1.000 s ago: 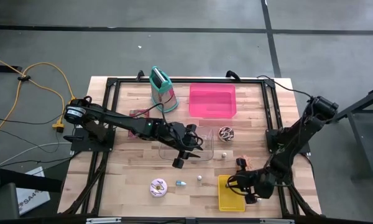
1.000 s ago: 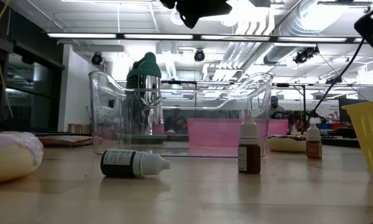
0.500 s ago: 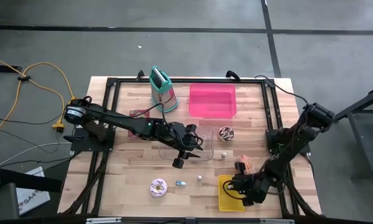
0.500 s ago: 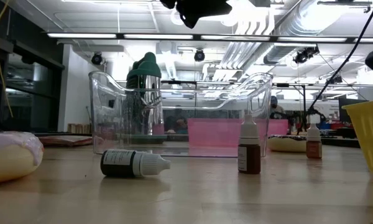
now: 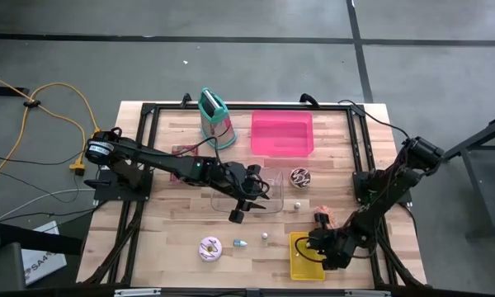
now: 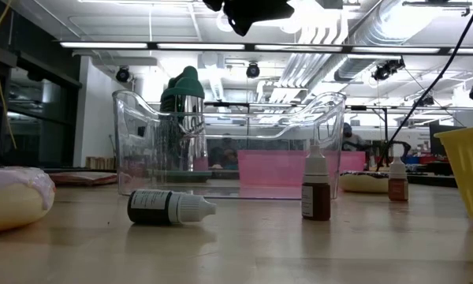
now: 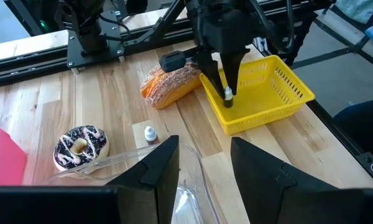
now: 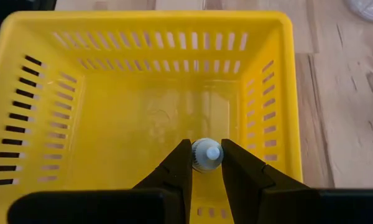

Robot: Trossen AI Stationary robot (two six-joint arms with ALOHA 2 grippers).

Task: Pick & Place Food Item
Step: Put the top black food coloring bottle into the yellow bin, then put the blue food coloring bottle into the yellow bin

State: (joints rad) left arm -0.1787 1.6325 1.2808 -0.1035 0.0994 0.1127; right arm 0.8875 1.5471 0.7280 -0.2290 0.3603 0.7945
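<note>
Right gripper: I see the right gripper (image 8: 206, 163) at the lower right of the high view, hanging over the yellow basket (image 5: 301, 262). Its jaws are nearly closed, pinching a small dropper bottle (image 8: 206, 154) with a white cap, tip pointing up toward the wrist.
Bottle: in my right wrist view it sits low centre, above the basket floor; I cannot tell whether it touches the floor.
Left gripper: the left gripper (image 7: 202, 165) hovers mid-table in the high view, over the clear plastic tub (image 5: 246, 198). Its jaws stand partly apart with nothing between them.
Food items: a chocolate donut (image 5: 300, 176) with white drizzle lies right of centre; a pink frosted donut (image 5: 210, 248) sits lower centre-left; a crusty bread roll (image 7: 171, 84) lies just beside the basket's far edge.
Other bottles: one lies on its side (image 6: 169, 207) in the low view's lower left; two stand upright (image 6: 316, 190) to the right of it.
Pink bin: a pink bin (image 5: 281, 134) sits at upper centre of the high view.
Table: wooden table (image 5: 165, 231).
</note>
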